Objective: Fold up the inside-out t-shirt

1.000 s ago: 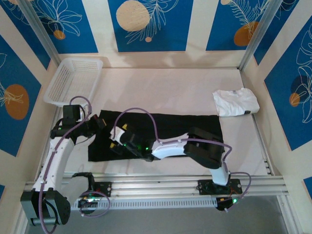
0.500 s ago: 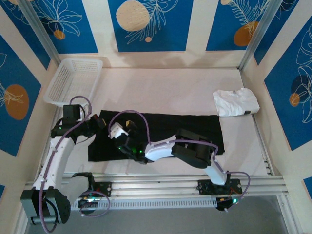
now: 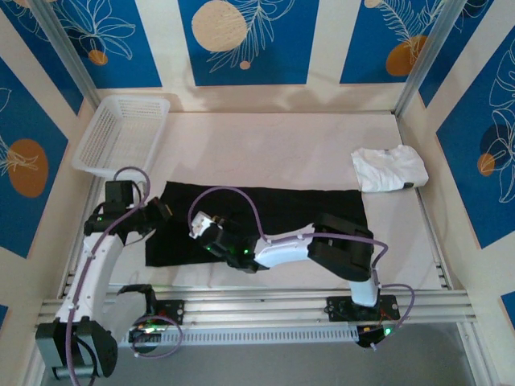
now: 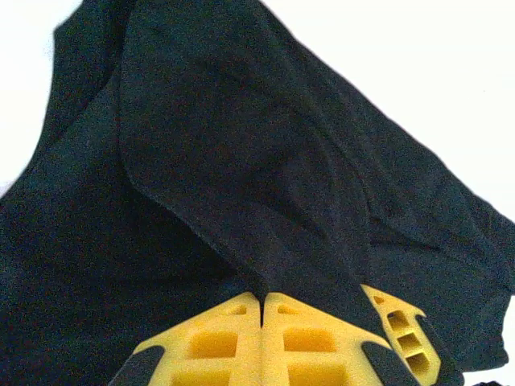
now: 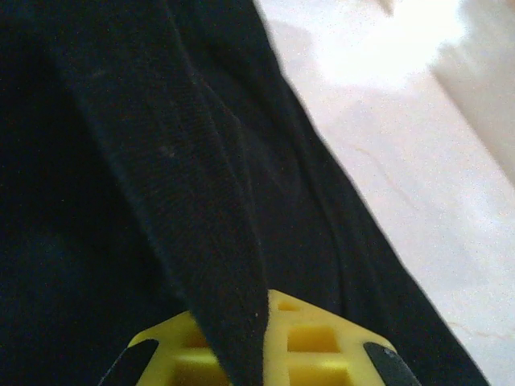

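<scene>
The inside-out t-shirt (image 3: pixel 306 205) lies spread as a long black strip across the middle of the table. My left gripper (image 3: pixel 163 211) is at its left end, and in the left wrist view it (image 4: pixel 263 299) is shut on a raised fold of the black cloth (image 4: pixel 201 161). My right gripper (image 3: pixel 199 227) reaches across to the shirt's left part, close beside the left one. In the right wrist view it (image 5: pixel 261 318) is shut, with a ridge of black cloth (image 5: pixel 161 161) pinched between its yellow fingers (image 5: pixel 322 338).
A white folded garment (image 3: pixel 389 167) lies at the right edge of the table. A white mesh basket (image 3: pixel 121 133) stands at the back left. Bare table (image 3: pixel 282 149) stretches behind the shirt. The near metal rail (image 3: pixel 257 305) carries both arm bases.
My right gripper has closed from wide open onto a fold of the shirt near its left end. The left gripper stayed shut on the cloth and shifted slightly toward the near edge.
</scene>
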